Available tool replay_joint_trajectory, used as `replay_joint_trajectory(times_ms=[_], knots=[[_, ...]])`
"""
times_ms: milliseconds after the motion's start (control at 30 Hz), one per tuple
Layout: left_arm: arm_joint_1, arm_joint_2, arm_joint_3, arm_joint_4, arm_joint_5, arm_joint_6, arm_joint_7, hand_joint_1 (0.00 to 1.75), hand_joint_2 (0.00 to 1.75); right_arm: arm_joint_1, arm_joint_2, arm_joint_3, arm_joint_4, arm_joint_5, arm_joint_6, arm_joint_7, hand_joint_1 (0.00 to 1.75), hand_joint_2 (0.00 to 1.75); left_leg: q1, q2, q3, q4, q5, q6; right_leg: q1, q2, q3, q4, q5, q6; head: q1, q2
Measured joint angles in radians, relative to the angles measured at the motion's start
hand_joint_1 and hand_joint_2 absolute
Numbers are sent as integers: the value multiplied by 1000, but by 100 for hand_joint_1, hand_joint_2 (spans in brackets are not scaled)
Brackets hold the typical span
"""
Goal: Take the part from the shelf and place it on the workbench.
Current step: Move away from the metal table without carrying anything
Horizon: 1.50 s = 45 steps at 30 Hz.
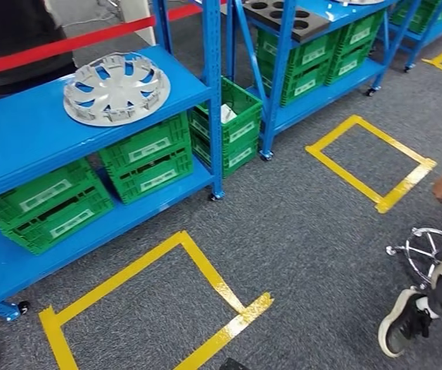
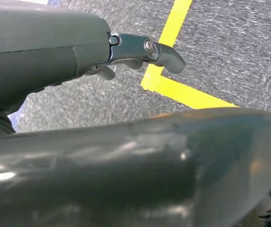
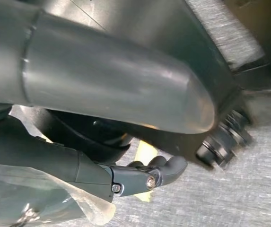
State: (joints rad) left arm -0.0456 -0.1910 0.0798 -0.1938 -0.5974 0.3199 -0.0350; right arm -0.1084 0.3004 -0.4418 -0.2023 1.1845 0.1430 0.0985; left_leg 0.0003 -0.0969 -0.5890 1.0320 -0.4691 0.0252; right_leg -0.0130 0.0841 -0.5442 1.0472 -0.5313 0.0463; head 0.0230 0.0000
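Note:
The part is a silver wheel cover with spoke cut-outs, lying flat on the top board of the nearer blue shelf at the left of the head view. My left hand hangs over grey carpet beside a corner of yellow tape; a dark finger sticks straight out and nothing is in the hand. In the right wrist view my right hand also hangs low, a dark finger stretched out, holding nothing.
Green crates fill the lower shelf boards, and two more stand stacked between the racks. A second blue rack stands behind. Yellow tape squares mark the carpet. A person's shoe and a chrome chair base are at the right.

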Motion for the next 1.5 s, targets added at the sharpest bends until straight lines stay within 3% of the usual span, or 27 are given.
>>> replay_joint_trajectory(times_ms=[33,100,167,233,300,333,367,400,467,533,600,633,700,767,833,867,900,967,1000,1133,1200,1300,1333,1367,1400,1467,1500], knots=[[0,0,0,0,0,0,0,0,0,1,0,0,0,0,0,-3,0,0,0,-12,-7,2,2,-7,-2,18,8,-17,-5,-5,0,0],[2,0,0,0,-1,-1,0,0,0,1,1,0,0,0,0,-5,0,0,3,-33,-17,2,8,-19,-1,3,14,-23,-5,-20,0,0],[4,0,0,0,-1,-2,-1,0,0,2,2,0,0,-1,0,-6,0,0,0,0,-30,28,-8,-30,-3,-25,21,-30,-2,-33,-5,0],[2,0,0,0,-2,-3,-6,0,0,5,2,0,0,-1,0,-5,0,0,-1,62,-76,127,-60,-39,-2,-59,27,-33,-4,-45,-12,0],[3,0,0,0,-4,-6,-15,0,0,8,0,0,0,-1,-1,-4,0,0,4,82,-135,250,-107,-45,2,-92,30,-33,-9,-50,-13,0],[4,1,0,0,-4,-7,-18,0,0,9,-1,0,0,-1,-1,-4,0,0,6,85,-148,278,-108,-46,3,-106,32,-33,-12,-50,-13,0],[5,1,0,0,-4,-8,-22,0,0,10,-2,0,0,-1,-1,-4,0,0,6,87,-142,266,-89,-44,5,-119,36,-33,-15,-50,-13,0],[6,1,0,0,-4,-8,-24,0,0,11,-2,0,0,-1,-1,-4,0,0,5,93,-116,217,-55,-41,6,-131,41,-33,-20,-49,-13,0],[6,2,0,0,-4,-9,-28,0,0,15,-2,0,0,-1,0,-3,0,0,-5,135,-49,87,-1,-26,11,-151,52,-33,-30,-44,-13,0],[4,2,0,0,-4,-9,-31,0,0,18,-3,0,0,-1,0,-3,0,0,-17,174,-17,21,6,-13,18,-170,56,-33,-38,-36,-11,0],[5,2,0,0,-3,-9,-36,0,0,19,-4,0,-1,-4,-2,-3,0,0,-18,166,-16,11,1,-5,22,-187,62,-38,-41,-29,-9,0],[7,1,0,0,-2,-9,-39,0,0,20,-5,0,-1,-8,-6,-5,0,0,-15,156,-14,5,3,-2,22,-179,64,-37,-47,-25,-6,0],[7,0,1,0,1,-8,-45,0,0,19,-6,-1,-2,-17,-19,-16,0,0,-6,141,-7,-7,6,7,19,-134,39,12,-77,-16,-3,0],[4,-1,1,0,2,-8,-49,0,0,17,-7,-1,-2,-24,-31,-27,0,0,-3,129,-5,-9,5,14,16,-92,-29,137,-130,-9,1,0],[5,-2,1,0,2,-7,-52,0,0,12,-7,-1,-2,-27,-36,-32,0,0,-3,117,-1,-9,2,16,15,-85,-90,239,-148,-4,2,0],[5,-2,1,0,2,-7,-52,0,0,10,-7,-1,-3,-28,-37,-33,0,0,-2,110,2,-9,0,15,14,-85,-98,238,-126,-1,2,0],[6,-3,1,0,2,-7,-52,0,0,9,-7,-1,-3,-29,-37,-32,0,0,0,104,6,-8,-2,12,11,-85,-88,200,-87,1,2,0],[5,-3,1,0,2,-6,-53,0,0,11,-7,-1,-2,-30,-38,-32,0,0,1,93,11,-1,-9,1,6,-83,-43,73,-13,7,3,0],[5,-2,2,0,2,-5,-52,0,0,13,-7,-1,-2,-31,-39,-32,0,0,0,89,9,4,-12,-5,4,-80,-21,25,2,5,4,0],[7,0,4,0,2,3,-41,0,0,18,-4,-1,-1,-31,-66,-44,0,0,-4,85,2,13,-13,-20,4,-76,-4,-8,-1,-21,2,0],[6,1,5,0,2,4,-38,0,0,18,-2,-1,-1,-30,-76,-45,0,0,-3,86,-10,49,-39,-28,0,-80,0,-10,-1,-33,-1,0],[6,2,8,0,2,5,-37,0,0,19,-1,-1,-1,-30,-84,-46,0,0,0,89,-91,227,-124,-39,1,-86,3,-12,-3,-45,-6,0],[7,2,9,0,2,5,-37,0,0,20,-1,-1,-1,-29,-85,-46,0,0,1,89,-115,276,-137,-39,2,-87,3,-12,-4,-47,-6,0],[8,2,10,0,2,5,-36,0,0,20,0,-1,-1,-29,-85,-46,0,0,0,89,-124,293,-131,-37,3,-87,5,-11,-6,-48,-6,0],[8,2,11,0,2,5,-36,0,0,20,0,-1,-1,-29,-85,-46,0,0,0,89,-116,270,-105,-32,5,-86,8,-12,-7,-49,-6,0],[8,2,11,0,1,5,-36,0,0,20,2,-1,-1,-28,-85,-46,0,0,-5,90,-60,145,-33,-16,7,-86,13,-13,-11,-49,-5,0],[8,2,11,0,1,5,-36,0,0,20,4,-1,-1,-28,-85,-46,0,0,-8,91,-32,84,-11,-7,9,-86,15,-13,-14,-47,-5,0]])
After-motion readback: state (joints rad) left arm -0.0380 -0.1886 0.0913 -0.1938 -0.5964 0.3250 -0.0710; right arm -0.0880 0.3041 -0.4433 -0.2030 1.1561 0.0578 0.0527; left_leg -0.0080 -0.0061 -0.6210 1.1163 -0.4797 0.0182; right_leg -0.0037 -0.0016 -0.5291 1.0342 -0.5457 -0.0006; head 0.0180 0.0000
